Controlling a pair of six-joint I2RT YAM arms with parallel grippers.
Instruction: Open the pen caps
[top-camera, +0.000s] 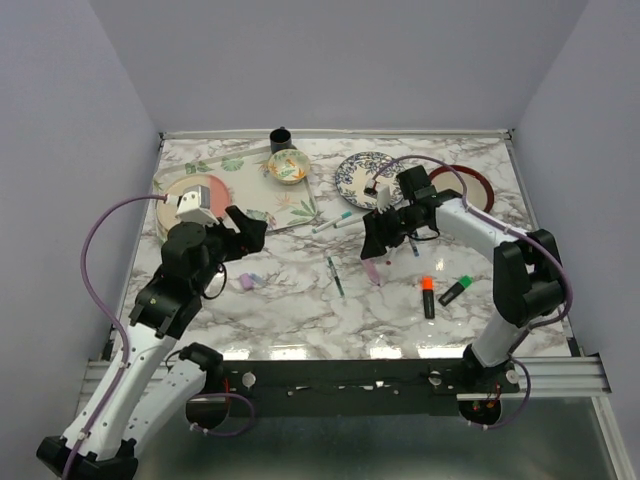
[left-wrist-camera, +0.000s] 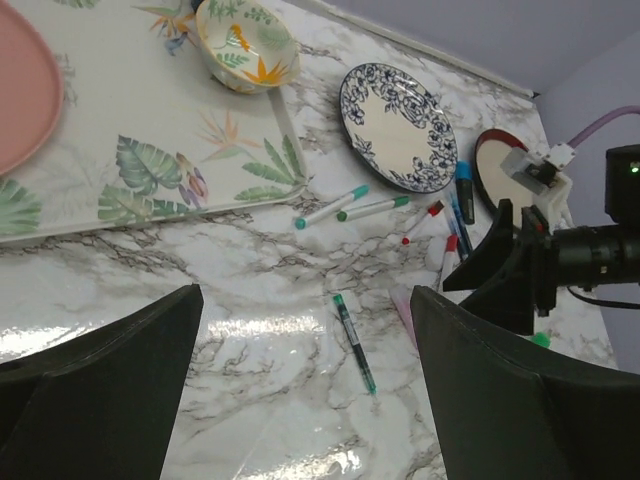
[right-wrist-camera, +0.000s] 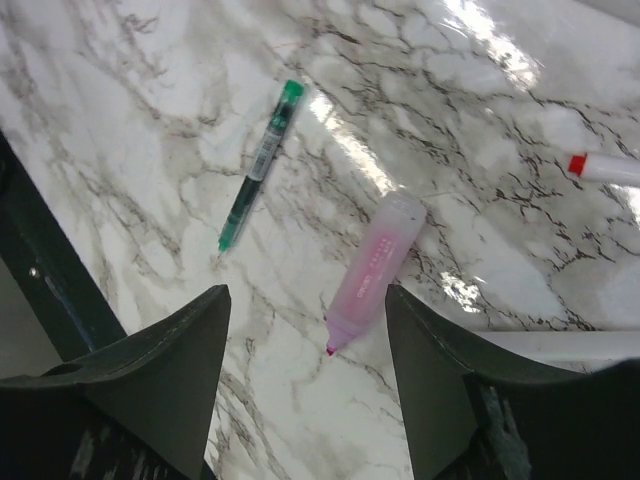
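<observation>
My right gripper (top-camera: 380, 238) is open and empty, low over an uncapped pink-lilac highlighter (right-wrist-camera: 370, 268) whose bare tip lies between the jaws (right-wrist-camera: 305, 320). A thin green pen (right-wrist-camera: 260, 165) lies to its left; it also shows in the top view (top-camera: 335, 276) and the left wrist view (left-wrist-camera: 354, 342). My left gripper (top-camera: 245, 228) is open and empty above the table (left-wrist-camera: 305, 300). A small lilac cap (top-camera: 250, 282) lies below it. Two white pens with teal ends (left-wrist-camera: 330, 207) lie by the tray. An orange highlighter (top-camera: 428, 296) and a green highlighter (top-camera: 455, 290) lie on the right.
A leaf-print tray (top-camera: 290, 205) holds a floral bowl (top-camera: 287, 166), with a pink plate (top-camera: 195, 190) to its left. A black cup (top-camera: 281, 139), a blue-patterned plate (top-camera: 362, 178) and a red-rimmed plate (top-camera: 470, 185) stand at the back. Red-tipped and blue pens (left-wrist-camera: 422, 222) lie near the right arm.
</observation>
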